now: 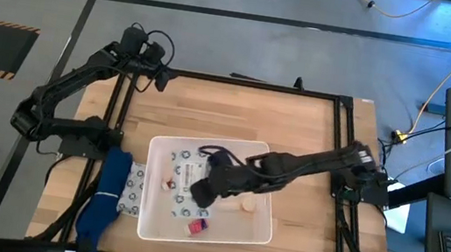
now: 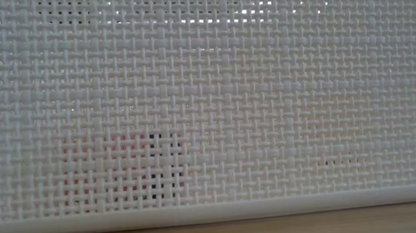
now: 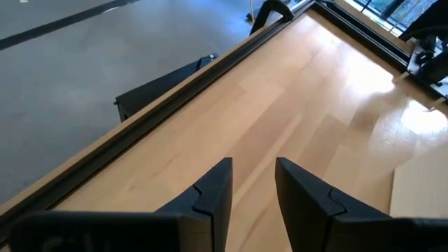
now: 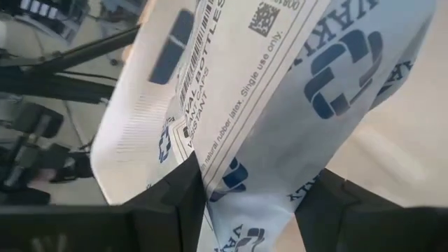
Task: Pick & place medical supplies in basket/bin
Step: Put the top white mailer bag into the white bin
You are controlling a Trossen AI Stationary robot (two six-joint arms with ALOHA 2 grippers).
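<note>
Right tool [image 4: 248, 210] is clamped on a white packet [image 4: 280, 91] with blue print, hanging over the bin [image 1: 260, 228] mid-surface. Left tool [image 3: 252, 185] sits a bit apart, holding nothing, parked over the bare wood surface [image 1: 245, 111] by the far left edge. More packets [image 1: 133, 189] lie just left of the bin.

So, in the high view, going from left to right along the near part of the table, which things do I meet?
Blue cloth-like item → patterned packet beside the bin → white bin → right gripper over the bin, jaws closed on a printed packet.
</note>
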